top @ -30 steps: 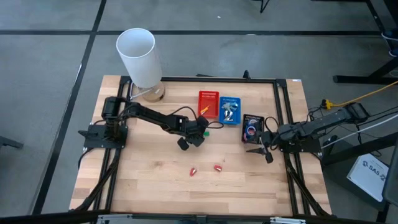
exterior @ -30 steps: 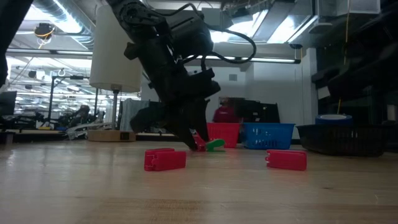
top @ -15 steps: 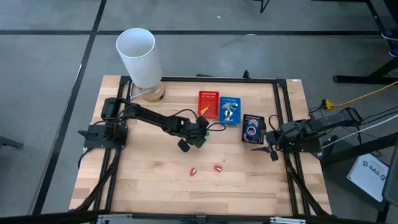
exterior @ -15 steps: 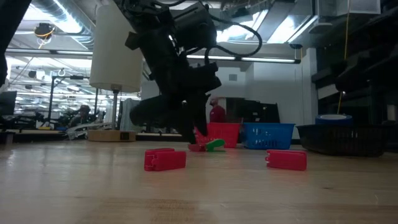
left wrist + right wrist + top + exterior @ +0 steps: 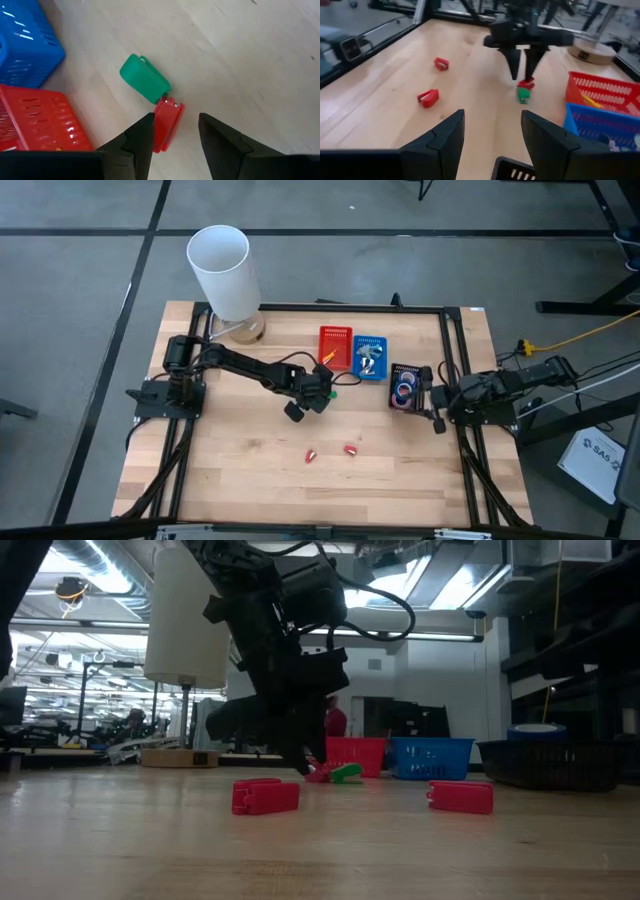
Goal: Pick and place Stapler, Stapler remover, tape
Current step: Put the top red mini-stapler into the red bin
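Observation:
A small red stapler [image 5: 167, 127] lies on the wood beside a green one [image 5: 145, 84], near the red basket [image 5: 336, 345]. My left gripper [image 5: 176, 120] points steeply down over the red stapler. It is open, with one finger on each side of the stapler; I cannot tell whether they touch it. Two more red staplers [image 5: 311, 453] [image 5: 351, 449] lie nearer the front. A roll of tape [image 5: 404, 389] sits in the black basket [image 5: 407, 372]. Grey pieces lie in the blue basket [image 5: 370, 357]; I cannot pick out a stapler remover. My right gripper [image 5: 432, 406] waits open beside the black basket.
A tall white cylinder [image 5: 222, 270] stands at the far left corner. The three baskets stand in a row at the far middle. A black frame [image 5: 455, 360] runs round the table's edges. Bare wood lies along the near edge.
My right gripper has drawn back toward the table's right edge and risen a little, tipping up nearer level. My left gripper has stayed over the red stapler and turned slightly at the wrist. No object has moved.

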### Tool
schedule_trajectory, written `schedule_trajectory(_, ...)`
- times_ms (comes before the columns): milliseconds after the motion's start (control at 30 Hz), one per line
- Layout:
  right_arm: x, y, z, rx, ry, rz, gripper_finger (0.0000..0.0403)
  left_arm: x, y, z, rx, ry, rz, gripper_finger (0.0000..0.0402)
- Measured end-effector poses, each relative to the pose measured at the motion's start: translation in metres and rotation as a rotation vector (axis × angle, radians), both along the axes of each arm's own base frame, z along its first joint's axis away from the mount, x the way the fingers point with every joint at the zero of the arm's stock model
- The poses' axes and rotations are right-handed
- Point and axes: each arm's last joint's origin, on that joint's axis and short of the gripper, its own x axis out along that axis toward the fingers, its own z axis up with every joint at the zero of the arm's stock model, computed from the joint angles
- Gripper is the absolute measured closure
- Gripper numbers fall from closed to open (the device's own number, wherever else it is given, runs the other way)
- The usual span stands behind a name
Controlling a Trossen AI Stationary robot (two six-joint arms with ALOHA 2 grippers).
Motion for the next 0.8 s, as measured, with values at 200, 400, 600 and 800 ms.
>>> schedule_trajectory(200, 0.0001, -0.0006, 0.0003, 0.083, 0.009, -0.048, 0.0205, 0.0002, -0.0003, 0.0001, 0.007, 0.001, -0.014, 0.0252)
schedule_trajectory(400, 0.0002, -0.0004, 0.0005, 0.086, 0.008, -0.041, 0.0206, 0.0008, 0.0003, 0.0004, 0.007, -0.006, -0.016, 0.0252)
schedule_trajectory(600, 0.0002, -0.0003, 0.0004, 0.034, 0.001, -0.025, 0.0206, 0.0015, 0.0002, 0.0008, 0.019, -0.012, -0.029, 0.0252)
schedule_trajectory(800, 0.0002, -0.0003, 0.0004, 0.031, 0.0, -0.024, 0.0206, 0.0022, 0.0002, 0.0012, 0.016, -0.019, -0.03, 0.0252)
